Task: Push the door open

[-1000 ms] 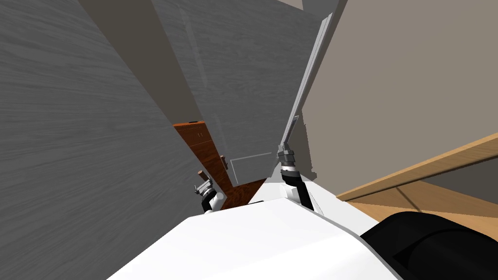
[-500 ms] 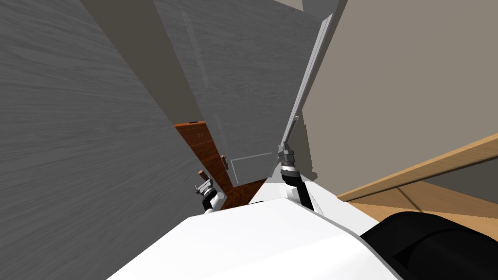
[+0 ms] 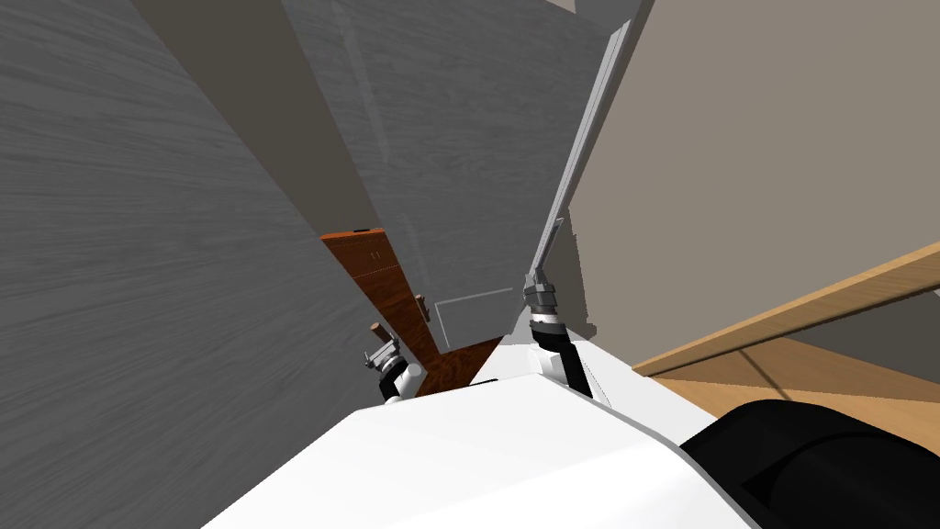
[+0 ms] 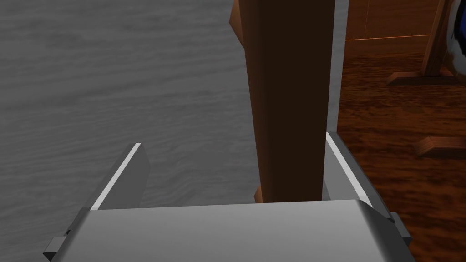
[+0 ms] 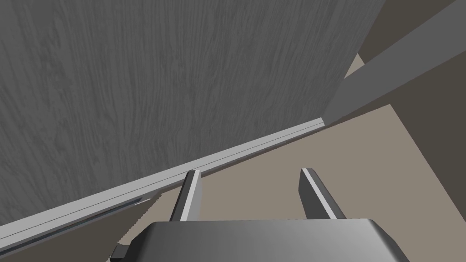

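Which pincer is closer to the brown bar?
Left. The left pincer is open around the brown bar by the grey door; the right pincer, open too, is off to the side at the pale strip.

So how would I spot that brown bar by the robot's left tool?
Find the grey wood-grain door on the left. At its edge, a brown bar sits between the fingers of the open left tool. Unlike the reddish floor beside it, it is plain dark brown.
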Tool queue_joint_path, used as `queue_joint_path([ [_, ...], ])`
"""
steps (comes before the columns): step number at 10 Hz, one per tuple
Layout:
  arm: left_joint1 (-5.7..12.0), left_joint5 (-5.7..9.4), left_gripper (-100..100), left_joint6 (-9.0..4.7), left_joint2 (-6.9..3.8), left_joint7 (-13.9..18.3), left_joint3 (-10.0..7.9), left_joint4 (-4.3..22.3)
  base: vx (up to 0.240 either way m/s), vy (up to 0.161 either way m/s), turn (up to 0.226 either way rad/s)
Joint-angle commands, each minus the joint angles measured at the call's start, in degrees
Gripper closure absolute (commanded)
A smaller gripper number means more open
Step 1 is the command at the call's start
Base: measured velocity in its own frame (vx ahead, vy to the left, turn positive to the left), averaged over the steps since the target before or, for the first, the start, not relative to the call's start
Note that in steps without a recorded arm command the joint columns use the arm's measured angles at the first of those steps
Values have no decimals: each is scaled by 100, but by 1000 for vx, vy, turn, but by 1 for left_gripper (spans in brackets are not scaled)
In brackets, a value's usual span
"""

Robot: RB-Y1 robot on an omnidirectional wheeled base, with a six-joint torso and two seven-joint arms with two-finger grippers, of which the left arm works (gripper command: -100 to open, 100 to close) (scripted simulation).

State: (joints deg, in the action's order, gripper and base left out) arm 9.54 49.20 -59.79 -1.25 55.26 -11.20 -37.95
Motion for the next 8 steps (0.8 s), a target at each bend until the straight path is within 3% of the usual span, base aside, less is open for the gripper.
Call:
queue_joint_path([
  [1,65,15,100,-246,-178,85,-116,280,17,32,-14],
  [7,65,15,100,-246,-178,85,-116,269,3,4,-1],
  [8,84,33,100,-286,-187,74,-186,305,-2,32,-54],
])
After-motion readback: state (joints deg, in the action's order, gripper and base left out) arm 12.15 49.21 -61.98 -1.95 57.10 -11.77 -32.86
